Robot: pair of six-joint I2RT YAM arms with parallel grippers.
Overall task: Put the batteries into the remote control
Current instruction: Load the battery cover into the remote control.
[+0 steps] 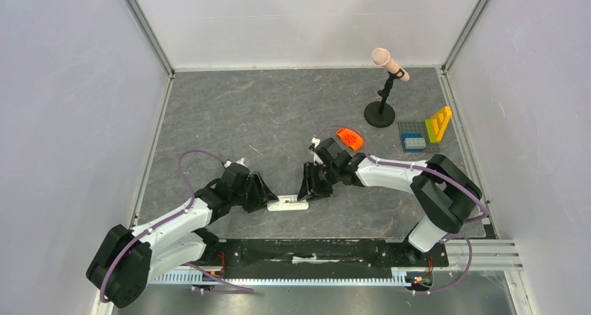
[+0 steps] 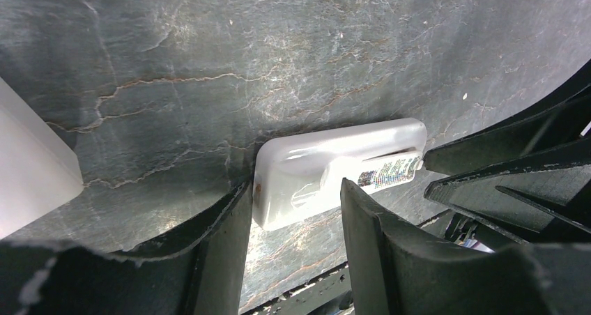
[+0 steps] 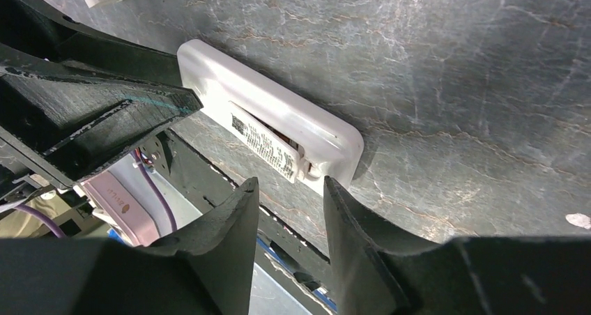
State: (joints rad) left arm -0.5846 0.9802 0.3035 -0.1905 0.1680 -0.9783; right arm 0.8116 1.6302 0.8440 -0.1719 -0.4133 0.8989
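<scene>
Grey marbled counter (image 1: 279,113) boxed in by white walls, two arms meeting low in the middle. Back right there's a mic (image 1: 389,63) on a stand and a little pile of blocks (image 1: 424,135).

The remote (image 2: 306,165) lies flat near the front edge, recess up, right between the two arms. The left fingers (image 2: 216,245) are spread. One is butted against the remote's end and the other hangs over its body, so it looks like a brace, not a pinch. The right fingers (image 3: 230,238) are apart with nothing between them, just off the other end. A battery (image 3: 265,142) sits in the recess, label up.

My worry is that the battery doesn't look fully bedded at the spring end. If the right fingers clip it, it could pop out. Nothing actually clamps the remote either, so a push could skate it sideways.

Count: two arms, one remote, one battery I can make out (a second could be hidden), one mic. The blocks are too small to count.
</scene>
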